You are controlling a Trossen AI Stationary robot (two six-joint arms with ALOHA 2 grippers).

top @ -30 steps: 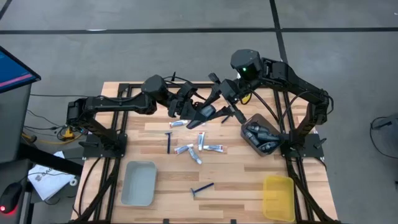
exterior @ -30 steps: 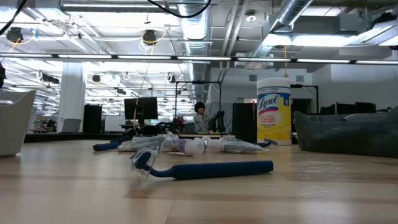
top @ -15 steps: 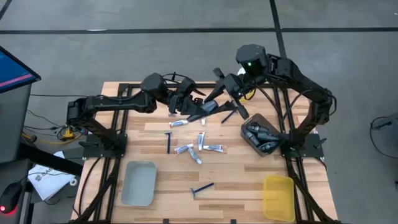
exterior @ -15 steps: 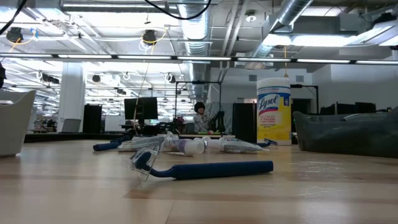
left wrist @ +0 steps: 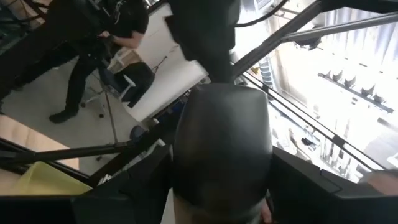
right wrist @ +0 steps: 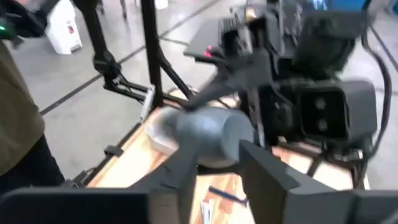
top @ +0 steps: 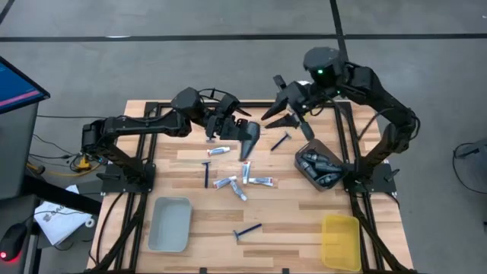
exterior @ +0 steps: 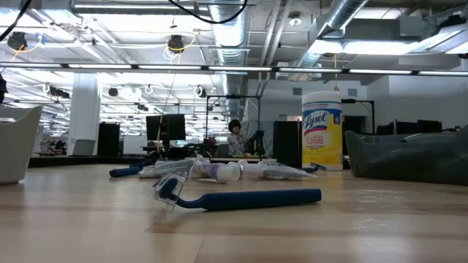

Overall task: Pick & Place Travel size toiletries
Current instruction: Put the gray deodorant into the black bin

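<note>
My left gripper [top: 240, 131] is shut on a dark grey oval container [top: 249, 140] above the table's far middle; the container fills the left wrist view [left wrist: 221, 149]. My right gripper [top: 280, 103] is open and stands apart from it, to its far right; its fingers [right wrist: 180, 183] frame the container [right wrist: 205, 134] from a distance. On the wood lie white tubes [top: 246, 172], [top: 219, 151] and dark-blue razors [top: 207, 173], [top: 247, 230], [top: 280, 141]. The low view shows a razor [exterior: 241, 199] lying flat, with tubes [exterior: 212, 170] behind it. My left gripper pinches the dark grey oval container between its two fingers at the container's far end [top: 243, 129], coming level from the table's left. The container is lifted clear of the table and sticks out past the fingers toward the near edge.
A dark tray [top: 298, 162] with several dark containers sits at the right. A grey tray [top: 170, 223] is near left and a yellow tray [top: 340, 241] near right. A tall yellow canister [exterior: 322, 139] stands at the far side, under the right arm.
My right gripper has drawn back from the oval container, toward the table's far right and upward. The container stays with my left gripper and has turned, so that its free end now points toward the near edge. The items on the table have not moved.
</note>
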